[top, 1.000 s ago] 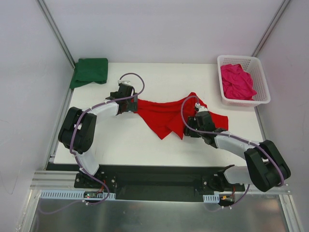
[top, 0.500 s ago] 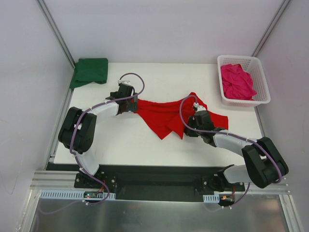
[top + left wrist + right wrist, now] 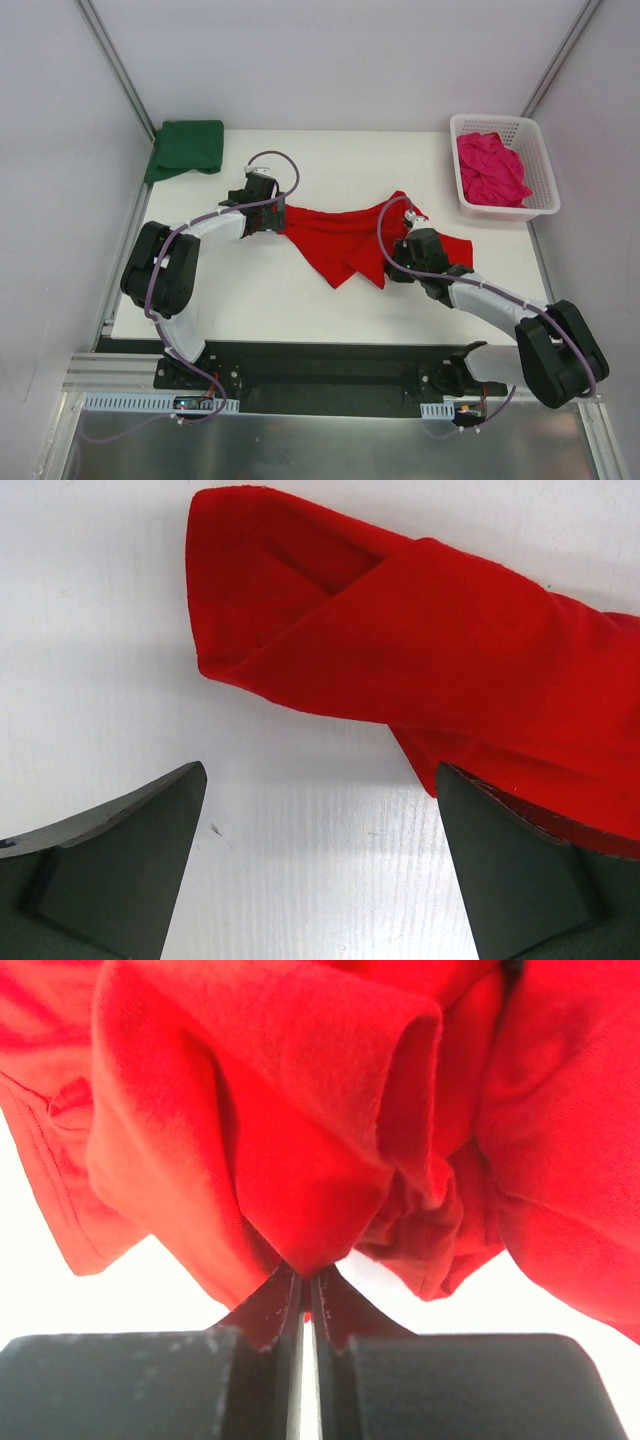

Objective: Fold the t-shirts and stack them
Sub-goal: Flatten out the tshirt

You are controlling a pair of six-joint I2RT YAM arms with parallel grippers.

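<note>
The red t-shirt (image 3: 345, 238) lies crumpled and partly spread across the middle of the table. My right gripper (image 3: 308, 1278) is shut on a fold of its red cloth (image 3: 300, 1160) near the shirt's right side, its jaws pinching the fabric. My left gripper (image 3: 320, 860) is open at the shirt's left end (image 3: 400, 630), with bare table between its fingers and the right finger (image 3: 520, 870) touching the cloth's edge. The dark green t-shirt (image 3: 186, 147) lies folded at the back left corner. The magenta-pink t-shirt (image 3: 490, 168) is bunched in the basket.
The white lattice basket (image 3: 540, 205) stands at the back right of the table (image 3: 250, 290). Metal frame posts rise at both back corners. The table's front edge runs just ahead of the arm bases.
The right gripper has closed onto the red t-shirt's fold and its arm has shifted slightly. The left arm and the shirts have not moved.
</note>
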